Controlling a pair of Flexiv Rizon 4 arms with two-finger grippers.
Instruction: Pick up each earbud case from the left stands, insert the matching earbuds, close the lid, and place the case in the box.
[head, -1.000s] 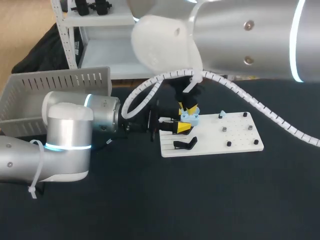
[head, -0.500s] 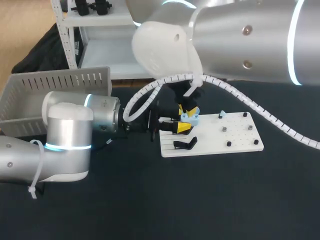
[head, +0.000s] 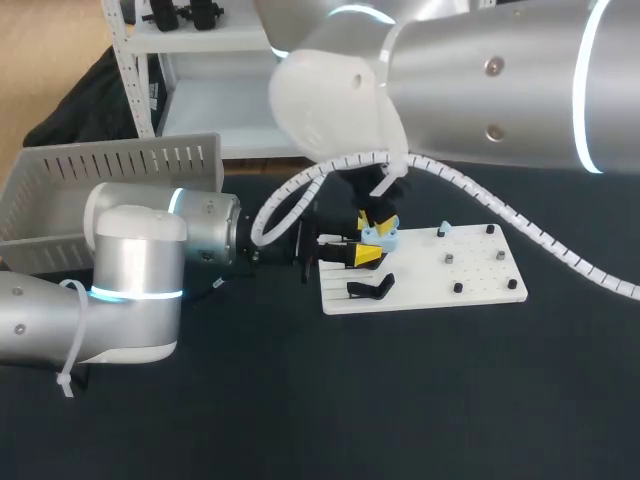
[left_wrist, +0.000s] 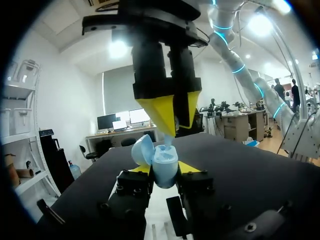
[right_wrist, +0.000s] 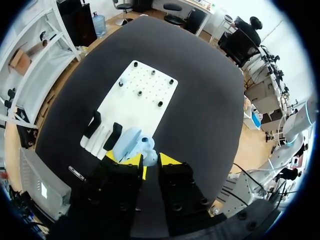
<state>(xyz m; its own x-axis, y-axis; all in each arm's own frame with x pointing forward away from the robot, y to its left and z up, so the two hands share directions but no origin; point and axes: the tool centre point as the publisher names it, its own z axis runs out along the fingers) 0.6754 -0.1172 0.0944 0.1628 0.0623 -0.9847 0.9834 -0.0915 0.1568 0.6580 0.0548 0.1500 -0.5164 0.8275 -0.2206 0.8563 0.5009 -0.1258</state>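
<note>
My left pincer (left_wrist: 165, 170) is clamped on the pale blue case (left_wrist: 162, 161), with one yellow tip pressed to each flank. The case sits squarely between the tips with its lid swung open. My right pincer (left_wrist: 173, 120) hangs straight above, at the case's 12 o'clock. Its tips are drawn nearly together on a small pale earbud (left_wrist: 168, 138), whose end reaches the case's open mouth. Seen from the head camera, the case is held over the 9 o'clock end of the board (head: 470, 275), and a bent black piece (head: 370, 288) sits on the board at 6 o'clock from it. The box (head: 110, 170) stands far off at 9 o'clock on the tabletop (head: 400, 400).
</note>
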